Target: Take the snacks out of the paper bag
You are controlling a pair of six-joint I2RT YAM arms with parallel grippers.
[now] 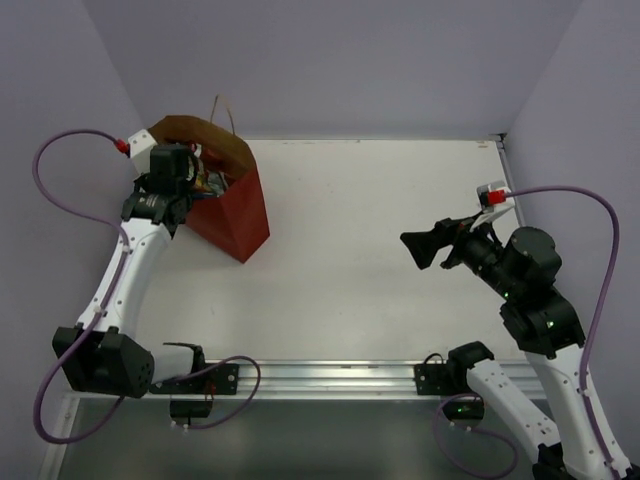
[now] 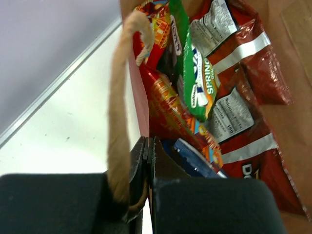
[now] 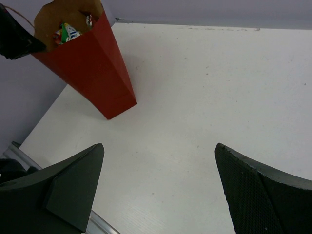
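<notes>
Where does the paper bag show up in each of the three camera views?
Top external: paper bag stands at upper left.
Left wrist: the bag fills the right side, and the camera looks into its open mouth.
Right wrist: the bag is at upper left, leaning.
Shared landmark: the snacks in its mouth.

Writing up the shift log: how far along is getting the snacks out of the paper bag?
Done: nothing yet; no packet lies on the table. In hand: the left end effector is shut on the paper bag at its rim, beside the handle, apparently steadying it. The right end effector hangs open and empty. Left: every snack in view, including the green-white packet and red chip bags, sits inside.
</notes>
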